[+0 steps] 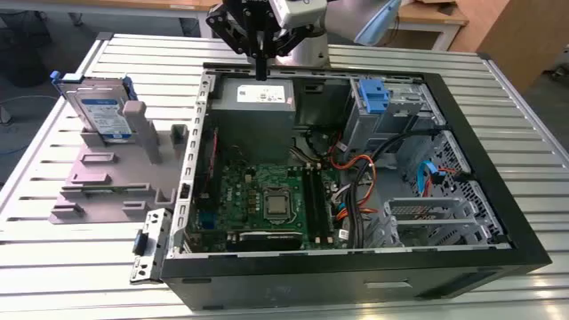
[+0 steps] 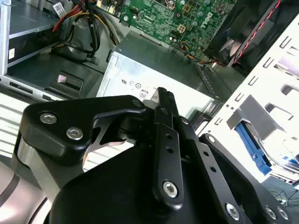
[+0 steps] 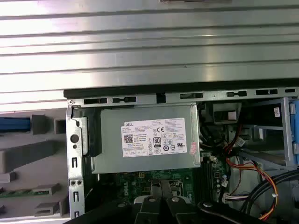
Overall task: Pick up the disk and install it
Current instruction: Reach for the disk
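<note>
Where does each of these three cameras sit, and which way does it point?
Exterior view: off the arm, high up, looking down on the open computer case, the disk standing beside it; the arm's hand hangs above.
First wrist view: on the arm, looking straight down on the grey box; its shut fingers show.
Second wrist view: on the arm, looking along the hand's black links.
Shared: all three show that grey box.

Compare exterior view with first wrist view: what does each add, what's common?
Exterior view: the disk upright in the grey fixture; drive cage; gripper hanging over the power supply, fingers shut, empty. First wrist view: the sticker face-on, slots in the case's rear rim. Both: power supply, motherboard, slatted table.
</note>
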Action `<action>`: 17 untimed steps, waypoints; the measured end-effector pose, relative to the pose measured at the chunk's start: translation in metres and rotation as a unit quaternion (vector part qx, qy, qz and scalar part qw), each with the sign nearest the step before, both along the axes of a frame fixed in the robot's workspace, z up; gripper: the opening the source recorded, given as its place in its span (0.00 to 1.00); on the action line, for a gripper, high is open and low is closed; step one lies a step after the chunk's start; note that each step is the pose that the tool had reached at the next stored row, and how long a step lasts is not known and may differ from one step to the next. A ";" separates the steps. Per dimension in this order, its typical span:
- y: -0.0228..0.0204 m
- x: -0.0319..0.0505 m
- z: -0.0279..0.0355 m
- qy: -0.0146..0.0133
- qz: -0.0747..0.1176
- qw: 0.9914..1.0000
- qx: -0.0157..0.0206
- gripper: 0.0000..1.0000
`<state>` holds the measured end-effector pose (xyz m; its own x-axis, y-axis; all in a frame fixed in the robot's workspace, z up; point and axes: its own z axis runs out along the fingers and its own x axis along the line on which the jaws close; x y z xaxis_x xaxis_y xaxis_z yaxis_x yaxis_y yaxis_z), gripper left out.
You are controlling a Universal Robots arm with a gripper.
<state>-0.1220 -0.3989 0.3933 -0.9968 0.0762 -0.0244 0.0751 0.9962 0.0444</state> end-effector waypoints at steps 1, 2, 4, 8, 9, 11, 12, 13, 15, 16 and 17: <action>0.0000 0.0000 0.0000 0.000 0.000 1.000 0.000 0.11; 0.0000 0.0000 0.0000 0.000 0.000 1.000 0.000 0.11; 0.0000 0.0000 0.0000 0.000 0.000 1.000 0.000 0.11; 0.0000 -0.0004 0.0000 0.000 0.000 1.000 0.000 0.11; 0.0000 -0.0004 0.0000 0.000 0.000 1.000 0.000 0.11; 0.0000 -0.0005 0.0000 0.000 0.000 1.000 0.000 0.11; 0.0000 -0.0008 0.0000 0.000 0.000 1.000 0.000 0.11; 0.0000 -0.0012 -0.0001 0.000 0.000 1.000 0.000 0.11; 0.0000 -0.0019 -0.0001 0.000 0.000 1.000 0.000 0.11; 0.0000 -0.0019 -0.0001 0.000 0.000 1.000 0.000 0.11; 0.0000 -0.0025 0.0000 0.000 0.000 1.000 0.000 0.11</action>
<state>-0.1245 -0.3989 0.3933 -0.9968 0.0762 -0.0244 0.0751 0.9962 0.0443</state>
